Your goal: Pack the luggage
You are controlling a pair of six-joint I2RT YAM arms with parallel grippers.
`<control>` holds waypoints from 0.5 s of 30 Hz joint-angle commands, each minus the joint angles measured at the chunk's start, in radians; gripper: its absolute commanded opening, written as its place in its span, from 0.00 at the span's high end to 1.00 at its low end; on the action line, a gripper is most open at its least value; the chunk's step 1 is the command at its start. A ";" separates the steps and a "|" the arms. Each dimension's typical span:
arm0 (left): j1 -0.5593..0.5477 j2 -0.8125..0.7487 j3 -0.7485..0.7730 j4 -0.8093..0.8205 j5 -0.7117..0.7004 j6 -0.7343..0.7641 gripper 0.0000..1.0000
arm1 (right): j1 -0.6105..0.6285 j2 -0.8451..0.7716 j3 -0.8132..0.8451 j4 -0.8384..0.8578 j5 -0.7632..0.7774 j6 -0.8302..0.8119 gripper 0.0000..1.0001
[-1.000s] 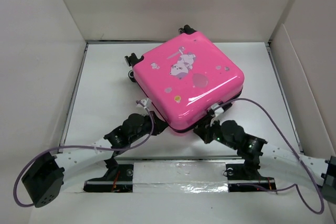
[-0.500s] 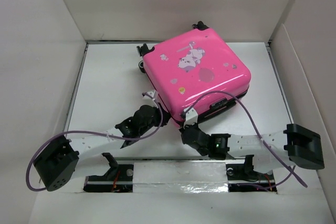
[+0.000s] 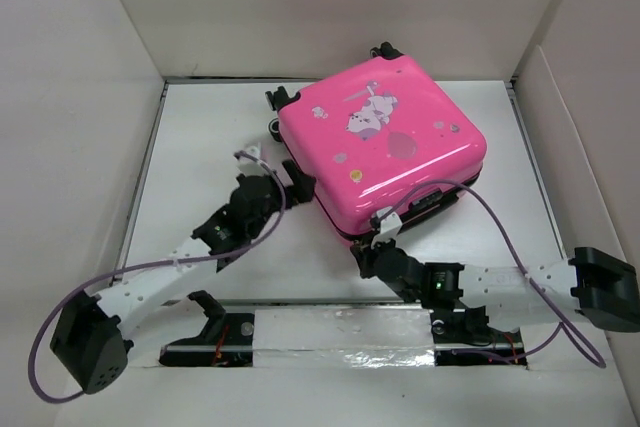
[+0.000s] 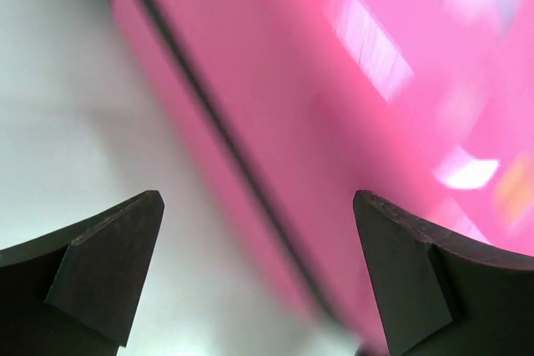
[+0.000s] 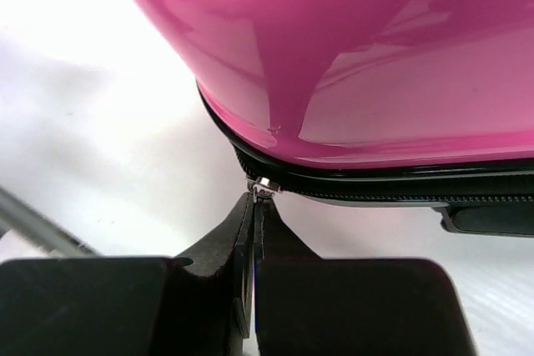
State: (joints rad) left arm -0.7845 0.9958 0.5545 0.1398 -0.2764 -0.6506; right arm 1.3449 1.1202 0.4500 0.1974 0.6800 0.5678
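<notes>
The luggage (image 3: 385, 142) is a bright pink hard-shell suitcase lying flat and closed at the back middle of the table, cartoon stickers on top, black wheels (image 3: 281, 99) at its far left corner. My left gripper (image 3: 297, 183) is open beside the luggage's left edge, nothing between its fingers; in the left wrist view the blurred pink luggage (image 4: 350, 97) and its dark seam fill the space ahead of the left gripper (image 4: 259, 206). My right gripper (image 3: 374, 241) is at the near corner, shut on the silver zipper pull (image 5: 264, 188) under the pink luggage (image 5: 359, 47); the right gripper (image 5: 256, 203) has its pads pressed together.
White walls (image 3: 100, 97) enclose the table on the left, back and right. Purple cables (image 3: 500, 222) loop from both arms, one passing just in front of the luggage. A black handle (image 3: 436, 203) sits on the luggage's near side.
The left gripper has opened and moved up along the luggage's left edge. The luggage has turned and slid slightly right. The right gripper has stayed shut at the near corner.
</notes>
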 commanded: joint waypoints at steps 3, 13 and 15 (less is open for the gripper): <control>0.211 -0.021 0.202 0.205 -0.050 -0.101 0.01 | 0.057 -0.100 -0.033 0.070 -0.165 0.064 1.00; 0.422 0.391 0.541 0.066 -0.027 -0.089 0.03 | 0.057 -0.184 -0.046 0.031 -0.183 0.041 1.00; 0.436 0.479 0.605 0.052 0.000 -0.084 0.03 | 0.057 -0.184 -0.045 0.030 -0.186 0.040 1.00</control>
State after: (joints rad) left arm -0.3695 1.4010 1.0843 0.2348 -0.3115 -0.7452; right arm 1.3624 0.9638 0.3874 0.1341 0.5842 0.5949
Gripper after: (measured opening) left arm 0.977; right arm 0.016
